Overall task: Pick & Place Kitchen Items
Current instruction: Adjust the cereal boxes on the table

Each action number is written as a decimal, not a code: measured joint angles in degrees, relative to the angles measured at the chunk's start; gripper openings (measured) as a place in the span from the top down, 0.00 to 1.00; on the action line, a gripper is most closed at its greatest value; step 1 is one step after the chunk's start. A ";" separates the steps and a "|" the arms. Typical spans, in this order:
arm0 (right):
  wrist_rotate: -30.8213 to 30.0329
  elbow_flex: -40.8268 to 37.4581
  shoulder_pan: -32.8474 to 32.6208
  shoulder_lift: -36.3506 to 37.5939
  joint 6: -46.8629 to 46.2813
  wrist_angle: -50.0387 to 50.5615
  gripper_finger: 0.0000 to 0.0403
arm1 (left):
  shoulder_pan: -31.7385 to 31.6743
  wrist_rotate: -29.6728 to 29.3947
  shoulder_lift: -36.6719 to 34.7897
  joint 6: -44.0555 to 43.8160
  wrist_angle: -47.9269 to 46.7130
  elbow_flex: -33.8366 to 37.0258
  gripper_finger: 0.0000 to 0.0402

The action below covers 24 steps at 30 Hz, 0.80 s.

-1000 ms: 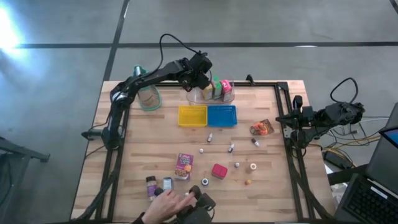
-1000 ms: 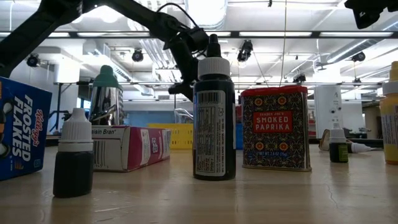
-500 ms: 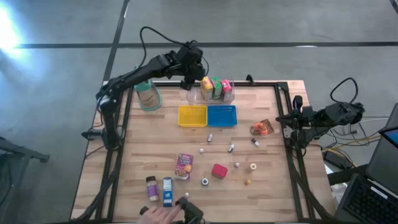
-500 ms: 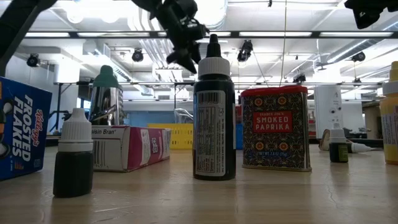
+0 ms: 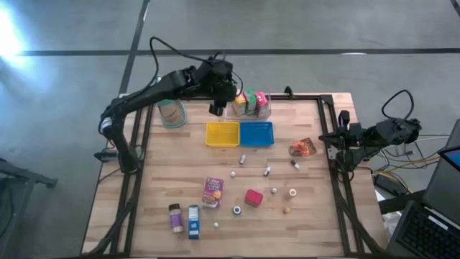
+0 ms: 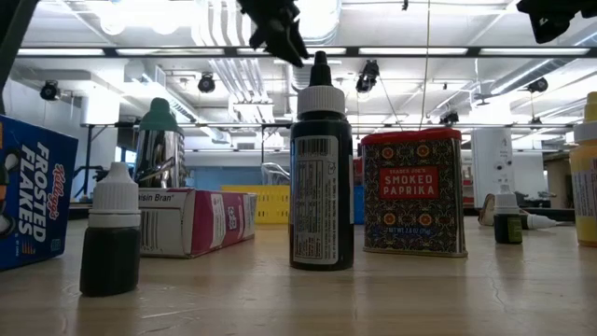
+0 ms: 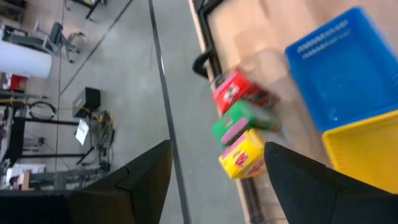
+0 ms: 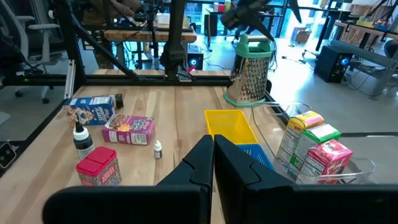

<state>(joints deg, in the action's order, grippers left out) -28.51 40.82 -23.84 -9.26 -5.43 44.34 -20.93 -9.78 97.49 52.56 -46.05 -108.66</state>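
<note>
hovering my left gripper [image 5: 218, 108] with its jaws parted and nothing between them, i sit in the upper middle of the high view just left of the clear bin [image 5: 263, 114], where three small cartons [image 5: 249, 103] stand upright in a row (yellow, green, red-pink), while more items, a pink box [image 5: 213, 191] and a red block [image 5: 253, 198], lie scattered in the lower middle of the table [image 5: 158, 173]. i judge those cartons light, thin-walled and easily crushed, with smooth printed faces that may slip, so i would take one across its two broad flat sides near mid-height with a gentle squeeze. my right gripper [image 8: 213, 149] waits closed and empty at the table's right edge.
</note>
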 joint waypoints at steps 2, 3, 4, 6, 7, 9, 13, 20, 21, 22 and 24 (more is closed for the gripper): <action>-0.02 0.00 -0.02 0.00 -0.04 0.02 0.98 | 1.70 -0.41 -0.74 -1.03 -0.05 0.00 0.35; 0.00 -0.02 0.00 0.00 0.00 0.02 0.98 | 2.48 -0.53 -1.11 -1.64 -0.13 0.00 0.35; -0.02 0.00 -0.01 0.00 0.00 0.01 0.98 | 3.42 -0.64 -1.36 -2.22 -0.15 0.00 0.35; -0.02 -0.01 0.00 0.01 0.00 0.02 0.98 | 5.14 -0.80 -1.86 -3.43 -0.40 0.00 0.35; 0.00 0.00 0.00 0.02 0.00 0.02 0.98 | 5.99 -0.81 -1.98 -4.07 -0.51 0.02 0.35; -0.02 0.00 0.00 0.00 0.00 0.02 0.98 | 7.73 -0.84 -2.10 -5.19 -0.52 0.02 0.35; -0.02 0.00 0.00 0.02 0.00 0.00 0.98 | 11.24 -4.13 -2.26 -6.54 -1.71 0.02 0.35; 0.00 0.00 -0.01 0.01 0.00 0.00 0.98 | 17.18 -10.24 -2.27 -15.80 -8.71 0.02 0.35; 0.00 0.00 0.00 0.00 0.00 0.02 0.98 | 17.94 -10.26 -2.27 -17.78 -10.27 0.02 0.35; 0.00 0.00 0.00 0.02 0.00 0.00 0.98 | 18.65 -10.26 -2.27 -19.78 -11.84 0.02 0.35; -0.01 0.00 -0.02 0.00 0.00 0.01 0.98 | 19.99 -10.26 -2.27 -23.92 -15.27 0.02 0.35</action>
<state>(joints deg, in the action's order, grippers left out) -28.52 40.82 -23.86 -9.26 -5.43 44.35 -0.94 -20.03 95.22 28.65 -61.32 -108.64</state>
